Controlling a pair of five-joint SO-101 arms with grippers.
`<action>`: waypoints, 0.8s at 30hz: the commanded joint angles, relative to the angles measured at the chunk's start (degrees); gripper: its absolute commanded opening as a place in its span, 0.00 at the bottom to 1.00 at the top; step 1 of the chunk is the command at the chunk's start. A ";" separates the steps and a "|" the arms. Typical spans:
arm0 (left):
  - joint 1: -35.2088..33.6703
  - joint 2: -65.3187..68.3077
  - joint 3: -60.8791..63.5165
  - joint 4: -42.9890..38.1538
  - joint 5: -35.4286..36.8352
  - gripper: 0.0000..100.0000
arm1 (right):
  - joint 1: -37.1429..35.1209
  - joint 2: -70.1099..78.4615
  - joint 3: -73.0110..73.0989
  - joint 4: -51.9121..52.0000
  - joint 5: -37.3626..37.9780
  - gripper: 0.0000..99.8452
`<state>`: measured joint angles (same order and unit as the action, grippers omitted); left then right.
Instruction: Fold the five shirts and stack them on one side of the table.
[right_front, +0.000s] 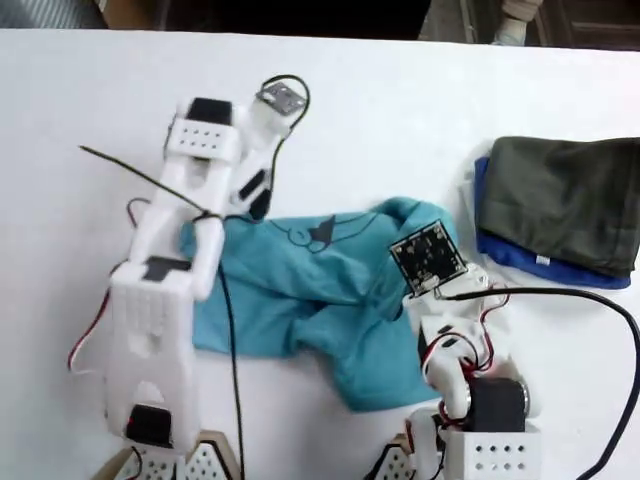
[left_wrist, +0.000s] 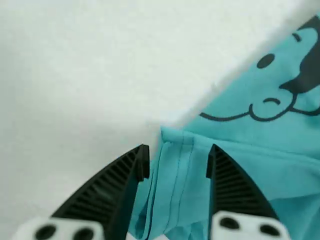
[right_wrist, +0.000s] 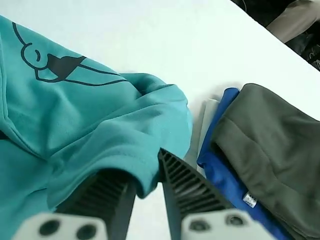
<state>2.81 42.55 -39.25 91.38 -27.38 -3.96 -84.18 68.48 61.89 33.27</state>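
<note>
Open left pincer (left_wrist: 177, 161), jaws astride the hem of teal shirt (right_front: 300, 290); right pincer (right_wrist: 146, 181) clamped on a fold of same shirt; shirt lies crumpled mid-frame on white counter (right_front: 400, 90); folded stack (right_front: 565, 200) at right edge, olive on top.

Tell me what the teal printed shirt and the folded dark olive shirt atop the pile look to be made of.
The teal printed shirt looks like soft knit, probably cotton or a blend, matte: it slumps in loose folds and shows a stitched hem. The folded dark olive shirt seems a similar soft, matte fabric, with rounded fold edges; its weave is unclear.
</note>
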 joint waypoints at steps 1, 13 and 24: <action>1.32 6.24 -13.05 5.27 0.62 0.21 | 0.57 -1.36 -0.26 0.31 0.44 0.02; 0.35 18.37 -29.58 10.90 1.49 0.21 | 0.57 -1.36 -0.62 0.22 0.44 0.02; 0.00 7.74 -14.11 10.02 2.20 0.21 | 0.57 -1.36 -0.62 -0.13 0.44 0.02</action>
<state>3.25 55.74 -55.69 101.23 -25.36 -3.96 -84.18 68.48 61.98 33.27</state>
